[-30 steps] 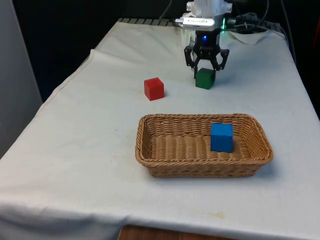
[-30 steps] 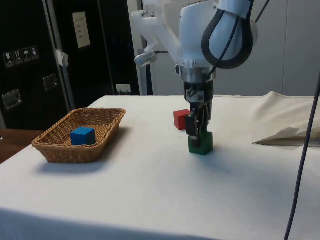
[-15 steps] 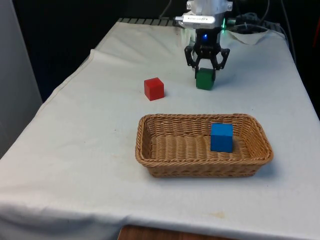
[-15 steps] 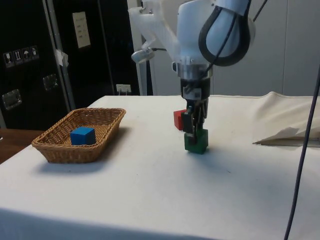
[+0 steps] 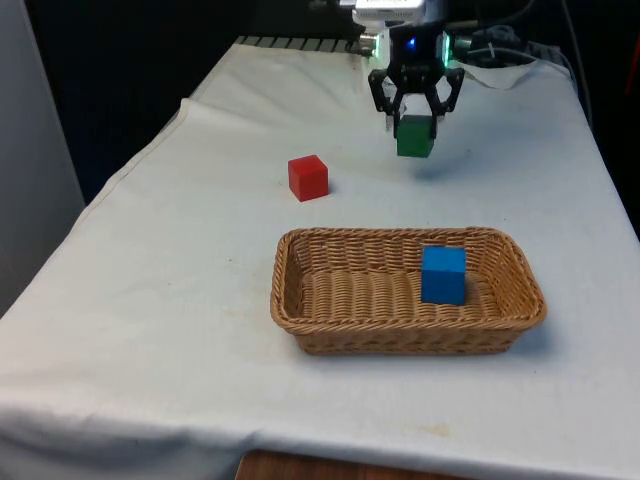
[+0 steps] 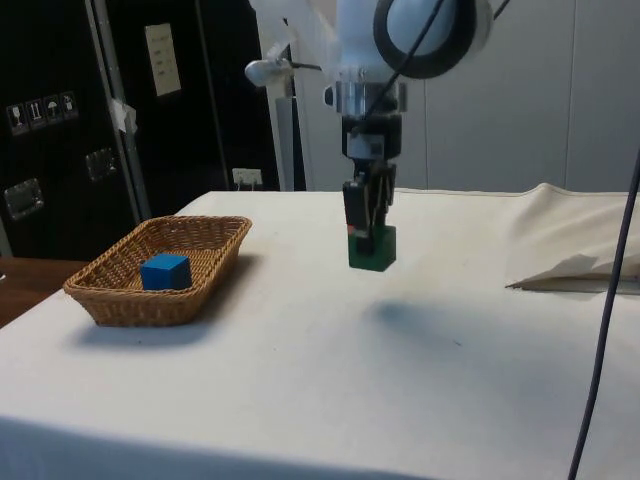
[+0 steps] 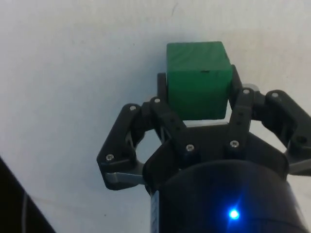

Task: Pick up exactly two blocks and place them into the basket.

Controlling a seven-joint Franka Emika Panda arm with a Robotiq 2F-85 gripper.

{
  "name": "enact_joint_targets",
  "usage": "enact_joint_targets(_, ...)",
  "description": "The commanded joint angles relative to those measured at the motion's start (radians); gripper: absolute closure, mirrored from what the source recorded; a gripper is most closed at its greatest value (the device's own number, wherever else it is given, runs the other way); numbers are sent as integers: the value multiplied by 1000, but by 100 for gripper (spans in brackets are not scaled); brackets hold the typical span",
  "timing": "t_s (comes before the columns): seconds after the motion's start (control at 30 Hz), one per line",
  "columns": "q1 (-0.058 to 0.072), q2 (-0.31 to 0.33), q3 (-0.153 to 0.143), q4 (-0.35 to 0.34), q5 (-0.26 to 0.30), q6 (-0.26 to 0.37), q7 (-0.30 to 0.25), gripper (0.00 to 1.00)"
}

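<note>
My gripper [image 5: 415,122] is shut on a green block [image 5: 415,138] and holds it lifted clear of the cloth near the table's far end. The side view has the green block [image 6: 372,249] hanging under the gripper [image 6: 366,232] with its shadow on the cloth below. In the wrist view the green block [image 7: 197,80] sits squeezed between the two fingers of the gripper [image 7: 198,87]. A red block [image 5: 308,177] rests on the cloth towards the front view's left of the gripper. The wicker basket [image 5: 300,300] stands nearer the camera, with a blue block [image 5: 443,274] inside it at the front view's right.
In the side view the basket [image 6: 110,290] with the blue block [image 6: 165,271] lies well away from the gripper. Crumpled cloth and cables [image 5: 500,50] lie at the table's far right corner. The table edge [image 5: 130,170] runs along the front view's left.
The gripper has risen with the green block, which stood on the cloth a second ago and now hangs above it. The red and blue blocks and the basket stayed put.
</note>
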Motion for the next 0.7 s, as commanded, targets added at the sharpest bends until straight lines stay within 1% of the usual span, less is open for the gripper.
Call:
enact_joint_targets(0.0,-1,-15,-4,9,2,-26,-17,97)
enact_joint_targets(0.1,-1,-34,-13,32,0,-65,-38,97)
enact_joint_targets(0.13,0,-26,-13,26,0,-48,-34,97)
enact_joint_targets(0.17,-1,-38,-15,38,-1,-75,-43,97)
enact_joint_targets(0.2,-2,-41,-16,44,-1,-84,-46,97)
enact_joint_targets(0.23,-3,-49,-19,59,0,-107,-58,97)
enact_joint_targets(0.37,-1,-56,-27,92,7,-148,-80,97)
enact_joint_targets(0.4,-1,-56,-29,100,9,-157,-85,97)
enact_joint_targets(0.43,-2,-53,-29,95,0,-143,-76,97)
enact_joint_targets(0.47,0,-54,-30,110,11,-166,-89,97)
enact_joint_targets(0.53,1,-44,-31,142,17,-191,-100,97)
enact_joint_targets(0.67,1,-16,-30,185,22,-211,-109,97)
